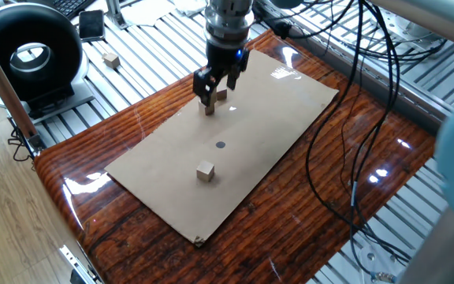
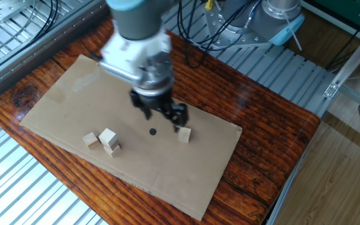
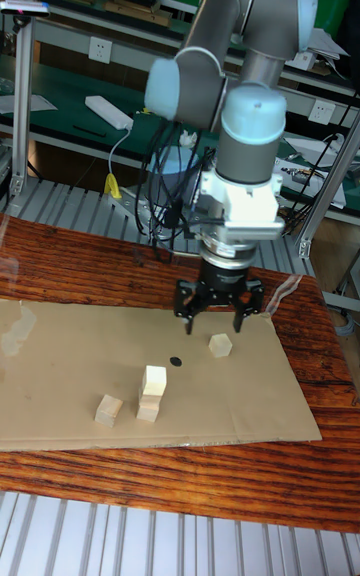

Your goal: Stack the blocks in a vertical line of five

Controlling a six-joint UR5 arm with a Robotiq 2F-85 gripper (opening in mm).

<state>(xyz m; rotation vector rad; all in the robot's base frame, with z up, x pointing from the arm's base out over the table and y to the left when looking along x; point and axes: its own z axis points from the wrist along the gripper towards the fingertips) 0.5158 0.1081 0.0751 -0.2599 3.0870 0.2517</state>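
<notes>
Two tan blocks stand stacked (image 2: 110, 141) (image 3: 152, 392) on the cardboard sheet (image 2: 61, 100), and a single block (image 2: 90, 139) (image 3: 107, 409) lies just beside them. Farther along the sheet, past a black dot (image 2: 153, 131), a lone block (image 2: 184, 134) (image 3: 220, 344) (image 1: 204, 171) sits by itself. My gripper (image 2: 164, 119) (image 3: 215, 316) hangs open and empty above the sheet, roughly over the black dot. In one fixed view the gripper (image 1: 216, 82) partly covers the stack (image 1: 209, 109). Another tan block (image 1: 112, 59) lies off the table on the metal slats.
The cardboard lies on a glossy wooden table (image 1: 353, 158) with metal slats around it. Black cables (image 1: 345, 118) trail over the table's right side. A round black device (image 1: 28, 55) stands at the left, beyond the table edge.
</notes>
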